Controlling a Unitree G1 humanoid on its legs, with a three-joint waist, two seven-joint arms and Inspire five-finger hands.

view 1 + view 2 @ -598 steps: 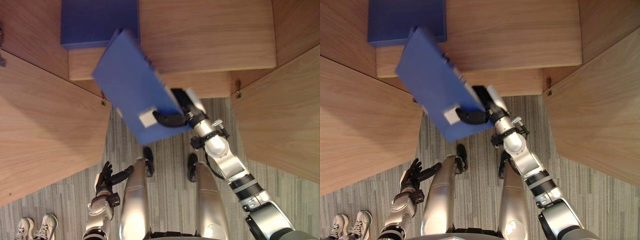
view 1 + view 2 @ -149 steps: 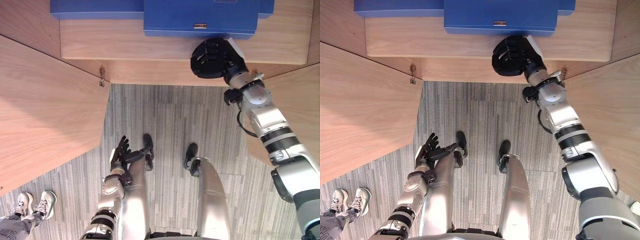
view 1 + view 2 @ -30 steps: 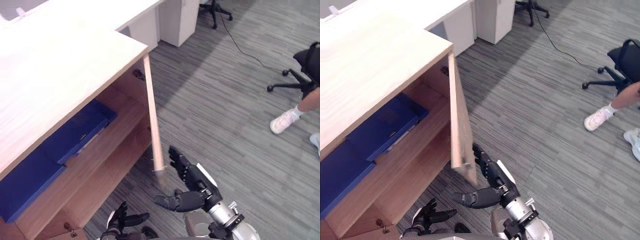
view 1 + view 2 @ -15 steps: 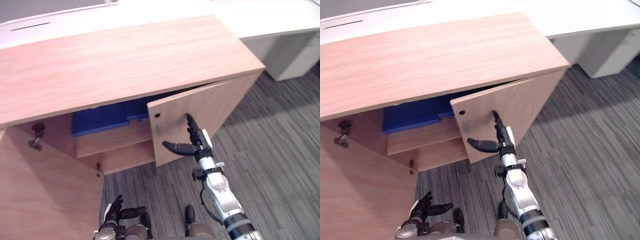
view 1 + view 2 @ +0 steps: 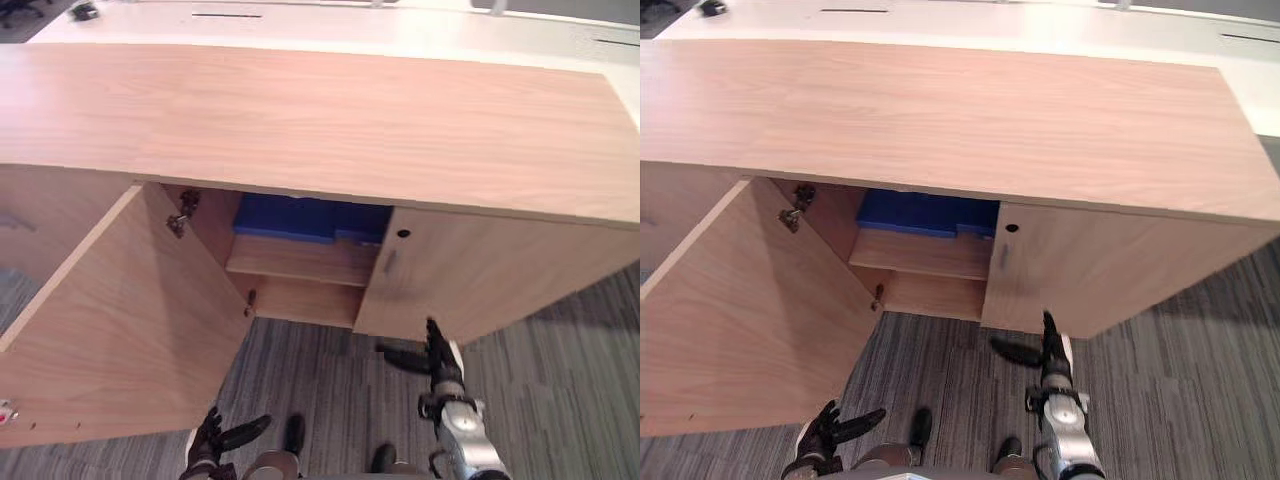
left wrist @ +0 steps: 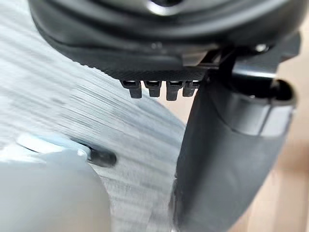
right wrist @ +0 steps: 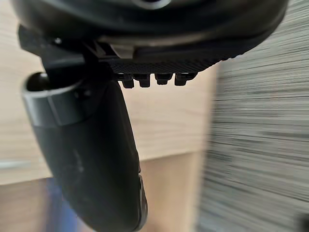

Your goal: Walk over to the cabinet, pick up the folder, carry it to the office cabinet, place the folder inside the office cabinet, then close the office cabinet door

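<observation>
The right door (image 5: 470, 280) has swung from half open to nearly flush with the office cabinet (image 5: 300, 110). The right hand (image 5: 1051, 360) holds straight fingers up at the door's lower edge, thumb spread wide. The flat, dark-blue folder (image 5: 300, 216) lies on the shelf (image 5: 300, 262) inside, beside the wide-open left door (image 5: 120, 320). The left hand (image 5: 213, 436) hangs low, fingers loosely apart.

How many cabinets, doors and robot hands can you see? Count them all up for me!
Cabinet: 1
Doors: 3, the left door wide open, the right door nearly shut and another closed door at the far left
Robot hands: 2, the left robot hand and the right robot hand
Total: 6
</observation>
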